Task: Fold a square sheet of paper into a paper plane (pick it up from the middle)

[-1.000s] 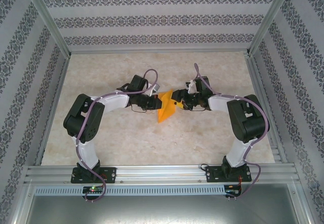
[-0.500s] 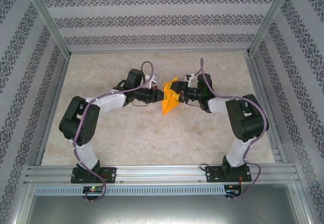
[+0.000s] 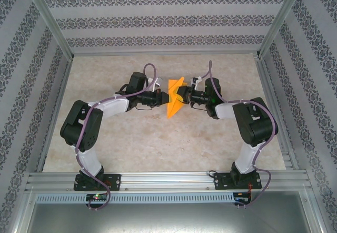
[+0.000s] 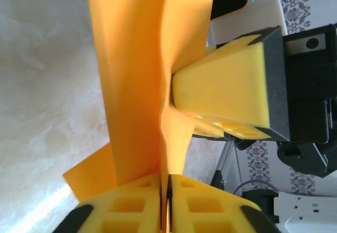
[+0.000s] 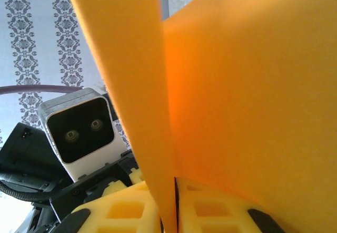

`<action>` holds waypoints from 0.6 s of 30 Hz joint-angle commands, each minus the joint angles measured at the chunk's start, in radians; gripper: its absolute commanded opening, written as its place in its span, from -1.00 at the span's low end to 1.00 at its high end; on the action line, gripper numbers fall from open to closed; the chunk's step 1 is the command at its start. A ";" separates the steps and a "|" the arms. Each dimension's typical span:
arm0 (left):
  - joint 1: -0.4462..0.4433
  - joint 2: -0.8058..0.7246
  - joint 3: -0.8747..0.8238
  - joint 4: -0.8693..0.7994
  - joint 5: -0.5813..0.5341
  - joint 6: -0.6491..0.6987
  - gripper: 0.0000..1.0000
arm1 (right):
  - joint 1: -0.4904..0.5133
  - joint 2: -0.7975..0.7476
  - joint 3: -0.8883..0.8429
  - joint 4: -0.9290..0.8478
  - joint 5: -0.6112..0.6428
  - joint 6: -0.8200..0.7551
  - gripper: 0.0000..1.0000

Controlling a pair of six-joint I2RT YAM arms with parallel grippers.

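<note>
The orange square sheet of paper (image 3: pixel 173 102), folded along a crease with pointed flaps, hangs above the middle of the table between both arms. It has a rough pointed form, not a slim paper plane. My left gripper (image 3: pixel 165 100) pinches its left edge; in the left wrist view the yellow pads (image 4: pixel 131 206) are shut on the paper (image 4: pixel 131 75) at the gripper (image 4: pixel 167 179). My right gripper (image 3: pixel 182 96) clamps the opposite side, and its yellow fingers (image 4: pixel 224 93) press into the fold. Up close, the right gripper (image 5: pixel 175 185) is shut on the sheet (image 5: pixel 242 85).
The beige marbled table (image 3: pixel 131 143) is ringed by an aluminium frame (image 3: pixel 163 179) and patterned walls (image 3: pixel 158 19). The left arm's wrist camera (image 5: pixel 79 130) faces the right wrist from close behind the paper. Free table surface lies in front of and behind the arms.
The right gripper has closed onto the paper. Both grippers and the sheet have shifted slightly toward the far side of the table, and the paper now stands more upright.
</note>
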 commanded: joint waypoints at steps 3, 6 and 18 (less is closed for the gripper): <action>0.013 -0.080 -0.024 0.038 0.009 -0.009 -0.27 | 0.009 -0.028 0.006 0.003 -0.022 -0.022 -0.86; 0.017 -0.135 -0.035 -0.037 -0.034 0.016 -0.03 | 0.011 -0.050 0.026 -0.043 -0.021 -0.038 -0.90; 0.013 -0.277 -0.208 -0.034 -0.199 -0.194 0.31 | 0.026 -0.088 0.062 -0.077 -0.012 -0.041 -0.99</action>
